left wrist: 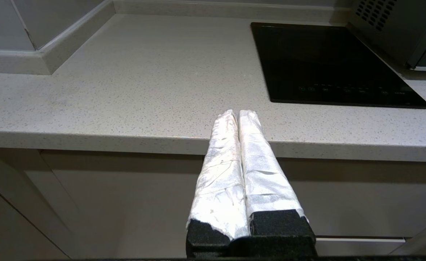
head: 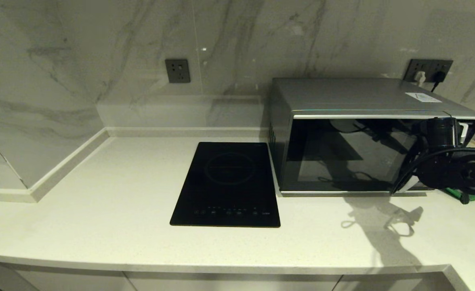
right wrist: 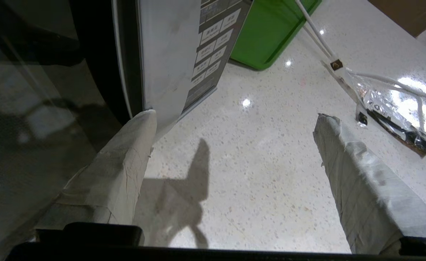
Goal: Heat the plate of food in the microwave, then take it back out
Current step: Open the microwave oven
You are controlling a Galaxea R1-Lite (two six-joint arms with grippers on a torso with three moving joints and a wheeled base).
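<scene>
The silver microwave [head: 354, 97] stands at the back right of the counter with its dark glass door [head: 342, 155] closed. No plate of food shows in any view. My right arm [head: 459, 169] hangs in front of the microwave's right end. My right gripper [right wrist: 234, 115] points forward and slightly down and is open and empty. One of its fingertips [right wrist: 144, 123] lies right against the lower end of the silver handle strip [right wrist: 162, 54], beside the button panel [right wrist: 209, 47]. My left gripper [left wrist: 238, 113] is shut and empty, parked low before the counter's front edge.
A flat black induction hob [head: 227, 184] lies just left of the microwave. A green tray [right wrist: 271, 32] sits on the counter to the microwave's right. A white cable in a plastic bag [right wrist: 387, 108] lies near the right fingers. Marble wall with sockets [head: 177, 70] behind.
</scene>
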